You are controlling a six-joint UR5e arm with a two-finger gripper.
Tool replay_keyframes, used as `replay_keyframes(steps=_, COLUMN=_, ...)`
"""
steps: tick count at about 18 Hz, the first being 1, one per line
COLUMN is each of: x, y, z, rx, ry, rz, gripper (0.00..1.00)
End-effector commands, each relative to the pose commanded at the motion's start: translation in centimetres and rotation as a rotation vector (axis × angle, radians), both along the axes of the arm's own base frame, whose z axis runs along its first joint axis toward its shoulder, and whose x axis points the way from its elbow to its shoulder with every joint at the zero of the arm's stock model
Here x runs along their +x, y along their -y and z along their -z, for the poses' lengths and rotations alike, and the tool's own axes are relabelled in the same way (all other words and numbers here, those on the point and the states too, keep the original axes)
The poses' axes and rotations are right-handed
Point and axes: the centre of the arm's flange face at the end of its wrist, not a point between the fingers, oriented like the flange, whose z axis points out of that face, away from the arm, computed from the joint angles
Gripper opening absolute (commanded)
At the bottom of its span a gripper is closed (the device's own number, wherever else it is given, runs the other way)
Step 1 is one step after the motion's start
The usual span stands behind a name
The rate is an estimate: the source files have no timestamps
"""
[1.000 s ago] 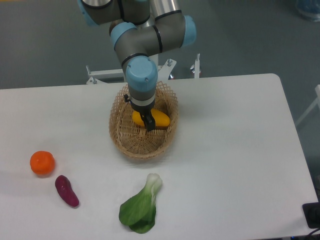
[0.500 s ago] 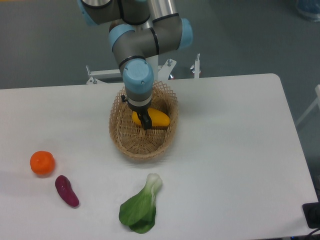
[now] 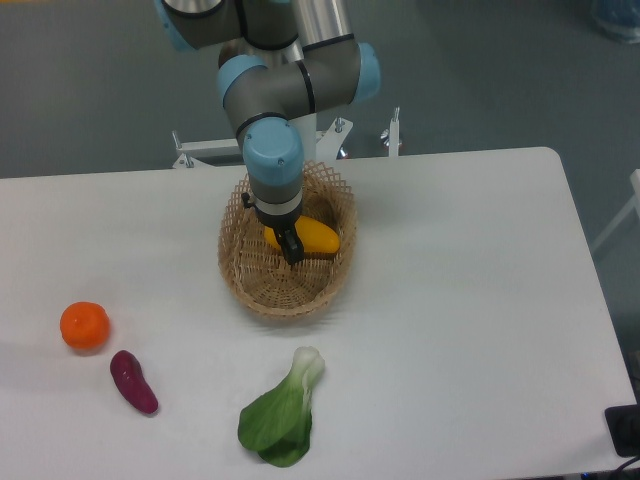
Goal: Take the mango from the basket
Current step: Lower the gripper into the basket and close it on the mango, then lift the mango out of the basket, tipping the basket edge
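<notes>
Reaching into basket (image 3: 262, 286), claw (image 3: 292, 250) pressing against smooth yellow-orange mango (image 3: 318, 236); claw's opening impossible to tell.

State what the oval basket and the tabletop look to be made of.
The oval light-tan woven basket looks like wicker or rattan: matte strands, with an open lacy weave at the rim. The white table looks like smooth laminate or painted board with a faint sheen; which one cannot be told.

Arm wrist shifts lower versus 1.0 s ago; gripper (image 3: 291, 249) now sits over the left part of the mango (image 3: 318, 236).
</notes>
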Motion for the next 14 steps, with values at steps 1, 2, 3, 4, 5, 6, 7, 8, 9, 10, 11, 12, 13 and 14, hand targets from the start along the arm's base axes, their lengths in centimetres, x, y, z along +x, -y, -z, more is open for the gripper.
replay_keyframes(steps=1, x=-0.1, y=-0.1, z=-0.2, rx=0.004, ry=-0.004, rz=0.000, gripper=0.65)
replay_keyframes(steps=2, x=-0.3, y=-0.3, z=-0.6, rx=0.010, ry=-0.009, rz=0.002, gripper=0.61)
replay_keyframes(steps=3, x=-0.4, y=-0.4, z=-1.0, rx=0.016, ry=-0.014, rz=0.005, gripper=0.59)
replay_keyframes(steps=4, x=-0.8, y=-0.5, z=-1.4, rx=0.020, ry=-0.021, rz=0.005, gripper=0.58)
replay_keyframes(steps=5, x=-1.2, y=-0.9, z=-2.1, rx=0.026, ry=-0.024, rz=0.003, gripper=0.58)
replay_keyframes(steps=6, x=-1.5, y=-1.0, z=-2.4, rx=0.025, ry=-0.021, rz=0.000, gripper=0.58)
replay_keyframes(steps=7, x=-1.8, y=-1.1, z=-2.7, rx=0.026, ry=-0.018, rz=-0.009, gripper=0.58)
replay_keyframes(steps=8, x=-2.1, y=-1.4, z=-3.1, rx=0.028, ry=-0.018, rz=-0.017, gripper=0.58)
replay_keyframes(steps=9, x=-2.3, y=-1.5, z=-3.5, rx=0.025, ry=-0.014, rz=-0.020, gripper=0.58)
replay_keyframes(steps=10, x=-2.9, y=-1.8, z=-4.2, rx=0.027, ry=-0.014, rz=-0.031, gripper=0.58)
replay_keyframes(steps=11, x=-3.6, y=-2.1, z=-5.1, rx=0.031, ry=-0.017, rz=-0.057, gripper=0.59)
replay_keyframes(steps=12, x=-4.5, y=-2.3, z=-6.2, rx=0.038, ry=-0.021, rz=-0.094, gripper=0.59)
replay_keyframes(steps=13, x=-5.5, y=-2.7, z=-7.5, rx=0.052, ry=-0.031, rz=-0.132, gripper=0.59)
replay_keyframes(steps=14, x=-6.5, y=-3.3, z=-9.0, rx=0.077, ry=-0.040, rz=-0.164, gripper=0.59)
